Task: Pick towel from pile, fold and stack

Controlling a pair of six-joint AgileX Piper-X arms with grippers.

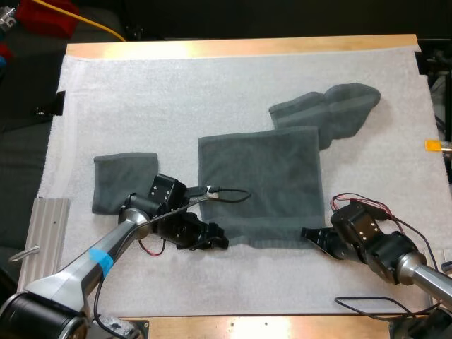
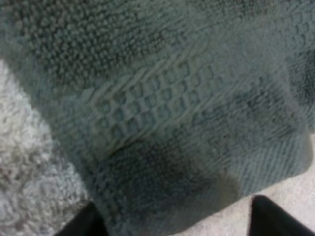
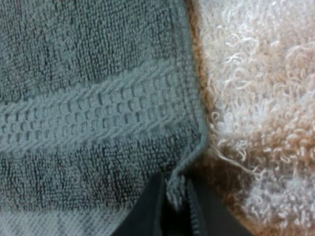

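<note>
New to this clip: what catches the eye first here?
A dark grey-green spread towel lies flat on the white mat, the left gripper open around its near left corner and the right gripper shut on its near right corner. A folded towel sits to its left; a crumpled towel lies at its far right corner.

Bright, even light — soft shadows

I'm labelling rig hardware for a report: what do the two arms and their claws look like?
Both are silver-grey tubes with bulky black joint housings. The left arm wears a blue band; the right arm shows bare metal. The left claw and right claw are black.
</note>
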